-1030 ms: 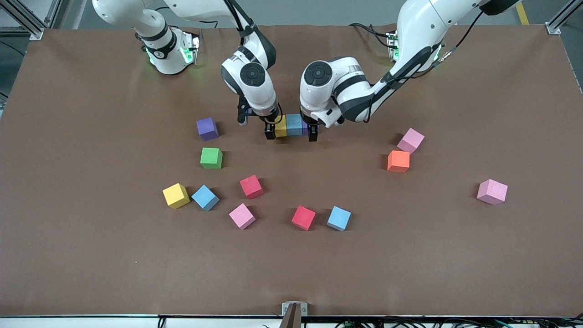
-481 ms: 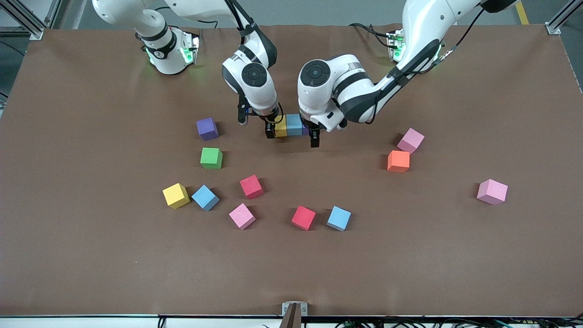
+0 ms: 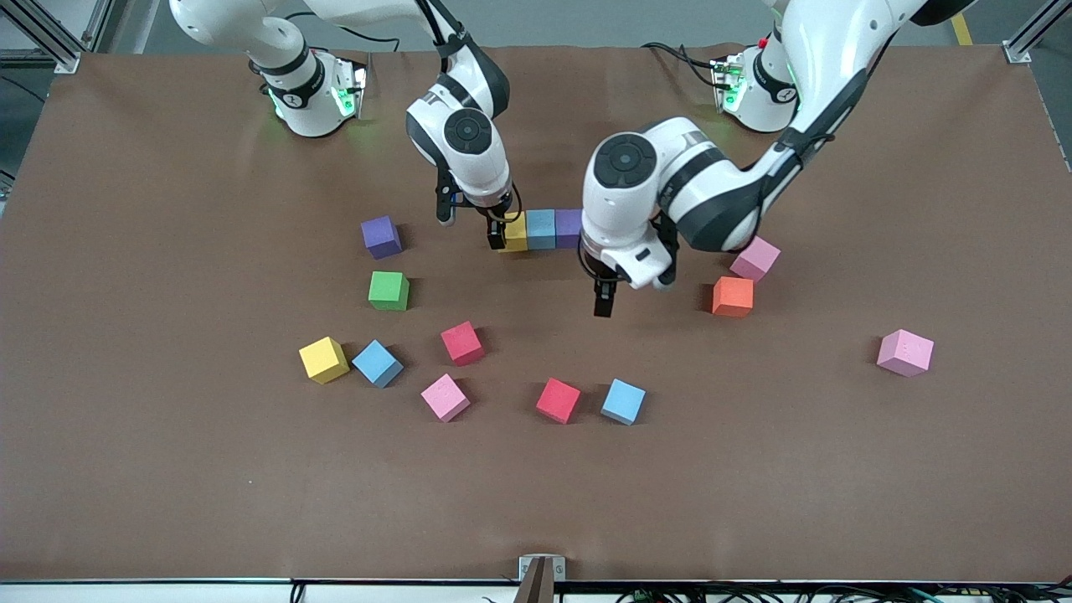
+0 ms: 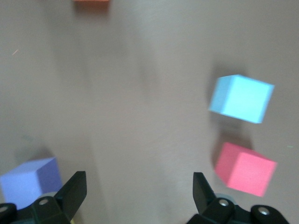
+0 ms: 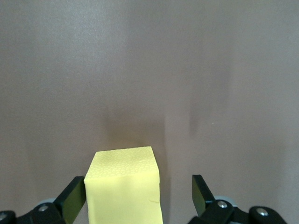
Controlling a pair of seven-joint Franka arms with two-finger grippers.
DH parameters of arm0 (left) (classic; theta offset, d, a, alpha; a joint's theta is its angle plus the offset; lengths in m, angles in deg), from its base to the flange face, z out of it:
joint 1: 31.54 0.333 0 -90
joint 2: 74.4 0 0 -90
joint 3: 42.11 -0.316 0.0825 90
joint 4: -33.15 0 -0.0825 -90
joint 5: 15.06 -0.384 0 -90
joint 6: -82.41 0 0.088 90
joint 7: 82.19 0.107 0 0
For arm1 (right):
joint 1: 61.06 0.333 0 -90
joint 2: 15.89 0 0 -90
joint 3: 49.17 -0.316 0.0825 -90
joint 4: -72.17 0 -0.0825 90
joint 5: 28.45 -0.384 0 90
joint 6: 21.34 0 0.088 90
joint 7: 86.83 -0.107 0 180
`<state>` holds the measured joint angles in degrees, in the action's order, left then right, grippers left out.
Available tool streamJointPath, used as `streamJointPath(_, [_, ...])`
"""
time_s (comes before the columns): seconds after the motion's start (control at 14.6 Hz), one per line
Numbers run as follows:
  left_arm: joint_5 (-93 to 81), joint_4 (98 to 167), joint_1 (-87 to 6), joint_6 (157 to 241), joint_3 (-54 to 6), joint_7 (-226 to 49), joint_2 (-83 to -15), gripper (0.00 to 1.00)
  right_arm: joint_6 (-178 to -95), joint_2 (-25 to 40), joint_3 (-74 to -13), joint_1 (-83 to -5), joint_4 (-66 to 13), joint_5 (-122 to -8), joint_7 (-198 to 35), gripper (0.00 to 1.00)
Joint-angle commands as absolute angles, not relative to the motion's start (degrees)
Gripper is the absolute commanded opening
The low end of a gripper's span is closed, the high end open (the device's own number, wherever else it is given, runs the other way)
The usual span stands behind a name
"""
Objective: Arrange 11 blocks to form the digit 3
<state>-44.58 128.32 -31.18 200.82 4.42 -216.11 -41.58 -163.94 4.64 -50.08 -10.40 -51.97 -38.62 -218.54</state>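
A row of three touching blocks lies mid-table: yellow [image 3: 517, 232], blue [image 3: 541, 229], purple [image 3: 569, 228]. My right gripper [image 3: 506, 232] is down at the yellow end, open, its fingers astride the yellow block [image 5: 124, 186] with a gap on one side. My left gripper [image 3: 604, 298] is open and empty over bare table, between the row and the orange block [image 3: 733, 296]. Its wrist view shows the purple block [image 4: 30, 182], a blue block [image 4: 240, 98] and a red block [image 4: 245, 168]. Loose blocks: purple [image 3: 381, 236], yellow [image 3: 323, 359], blue [image 3: 377, 363], red [image 3: 462, 342], red [image 3: 558, 399], blue [image 3: 623, 401], pink [image 3: 445, 397].
A green cube [image 3: 389, 291] sits next to the loose purple block, nearer the front camera. Two more pink cubes lie toward the left arm's end: one [image 3: 755, 258] touching the orange block, one [image 3: 904, 352] alone. The brown mat [image 3: 536, 502] is bare along its front.
My left gripper has left the purple end of the row and swung out over the table toward the orange block. The purple block now shows. My right gripper has stayed at the yellow block.
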Motion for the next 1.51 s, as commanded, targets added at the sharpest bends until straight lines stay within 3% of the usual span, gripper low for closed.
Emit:
streamJointPath(0.0, [-44.86, 121.49, -31.71, 199.13, 3.15, -206.07, -37.93, 1.0, -161.01, 1.7, -49.79, -10.7, -52.89, -39.61, -215.6, 1.0])
streamJointPath(0.41, [-44.77, 116.38, -31.71, 199.13, -1.33, -190.94, -34.14, 1.0, -153.97, -3.22, -49.79, -15.97, -52.37, -39.43, -206.29, 1.0])
streamJointPath(0.89, [-44.5, 115.32, -25.4, 198.52, -3.09, -170.65, -35.46, 0.99, -152.12, 0.01, -49.7, -23.0, -40.7, -38.99, -187.66, 1.0])
streamJointPath(1.1, [-44.59, 115.15, -21.09, 192.55, -3.0, -155.54, -37.21, 0.99, -147.57, 2.04, -49.7, -25.2, -37.17, -34.18, -182.21, 1.0])
streamJointPath(1.44, [-44.59, 113.39, -13.54, 184.38, -2.83, -136.1, -42.39, 1.0, -147.28, 1.87, -49.7, -29.06, -40.4, -30.66, -168.6, 1.0])
